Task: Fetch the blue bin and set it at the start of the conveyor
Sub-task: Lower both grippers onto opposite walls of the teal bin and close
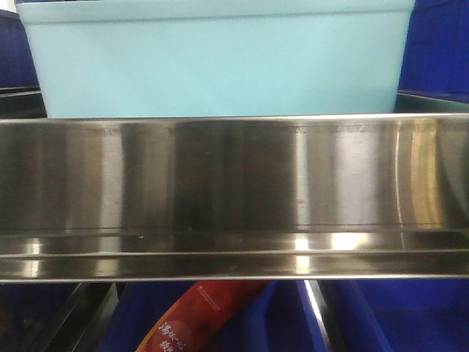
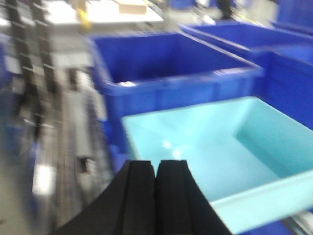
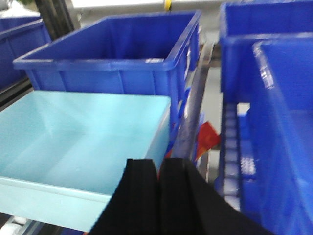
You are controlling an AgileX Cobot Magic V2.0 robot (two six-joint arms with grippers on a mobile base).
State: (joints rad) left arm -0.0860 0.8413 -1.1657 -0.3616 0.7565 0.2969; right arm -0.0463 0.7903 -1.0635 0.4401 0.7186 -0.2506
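Note:
The blue bin (image 1: 220, 62) is a pale cyan tub, empty, standing on a shelf just behind a shiny steel rail. It also shows in the left wrist view (image 2: 215, 156) and in the right wrist view (image 3: 78, 142). My left gripper (image 2: 156, 164) is shut and empty, above the bin's near left corner. My right gripper (image 3: 159, 164) is shut and empty, above the bin's near right corner. Neither gripper touches the bin. The conveyor start is out of view.
A steel shelf rail (image 1: 234, 191) fills the front view. Dark blue crates stand behind the bin (image 2: 166, 63) (image 3: 117, 49) and to its right (image 3: 283, 127). A red packet (image 1: 198, 315) lies on the level below; red also shows between the crates (image 3: 208, 137).

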